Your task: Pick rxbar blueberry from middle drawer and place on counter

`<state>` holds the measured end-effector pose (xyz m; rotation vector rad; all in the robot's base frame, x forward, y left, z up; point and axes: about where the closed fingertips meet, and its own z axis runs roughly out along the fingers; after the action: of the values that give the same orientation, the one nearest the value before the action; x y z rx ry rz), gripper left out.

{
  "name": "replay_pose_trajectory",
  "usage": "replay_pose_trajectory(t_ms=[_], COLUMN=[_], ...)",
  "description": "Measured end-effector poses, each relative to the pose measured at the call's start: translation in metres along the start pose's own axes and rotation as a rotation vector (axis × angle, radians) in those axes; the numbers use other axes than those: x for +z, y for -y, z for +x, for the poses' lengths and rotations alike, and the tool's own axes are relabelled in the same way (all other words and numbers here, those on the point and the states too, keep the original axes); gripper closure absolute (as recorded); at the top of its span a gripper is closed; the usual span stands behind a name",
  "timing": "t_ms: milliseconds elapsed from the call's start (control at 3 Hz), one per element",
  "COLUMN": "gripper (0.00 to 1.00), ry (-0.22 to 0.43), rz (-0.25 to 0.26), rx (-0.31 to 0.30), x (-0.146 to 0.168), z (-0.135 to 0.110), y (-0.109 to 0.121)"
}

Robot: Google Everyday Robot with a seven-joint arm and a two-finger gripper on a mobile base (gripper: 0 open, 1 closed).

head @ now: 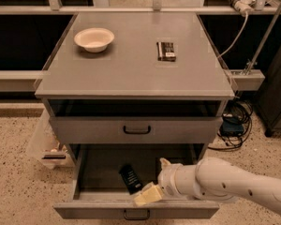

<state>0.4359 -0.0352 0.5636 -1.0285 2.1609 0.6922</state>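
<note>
The rxbar blueberry [130, 178], a dark flat bar, lies on the floor of the open middle drawer [98, 211], left of centre. The drawer is pulled out at the bottom of the cabinet, with a low front panel and a small black handle. My gripper [156, 179] reaches in from the right and hovers over the drawer's front right part, just right of the bar. Its fingers [148, 194] are spread apart and hold nothing. The grey counter [131, 69] is the cabinet top above.
A white bowl [94, 39] stands at the counter's back left. A black-brown bar [166, 50] lies at its back right. A taller-fronted drawer [84, 130] is shut above the open one. Cables [234, 121] lie on the floor to the right, and a clear plastic container [44, 144] stands to the left.
</note>
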Motion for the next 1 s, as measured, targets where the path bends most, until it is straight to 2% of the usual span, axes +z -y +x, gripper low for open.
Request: replay_pose_trajectory(t_ms=[333,667,1000], gripper=[0.00,0.00,0.00], ry=[0.026,-0.001,0.026], rz=[0.064,0.087,0.166], rx=[0.000,0.064,0.128], x=[0.006,0.023,0.058], z=[-0.007,0.019,0.037], y=[0.017,0.021,0.048])
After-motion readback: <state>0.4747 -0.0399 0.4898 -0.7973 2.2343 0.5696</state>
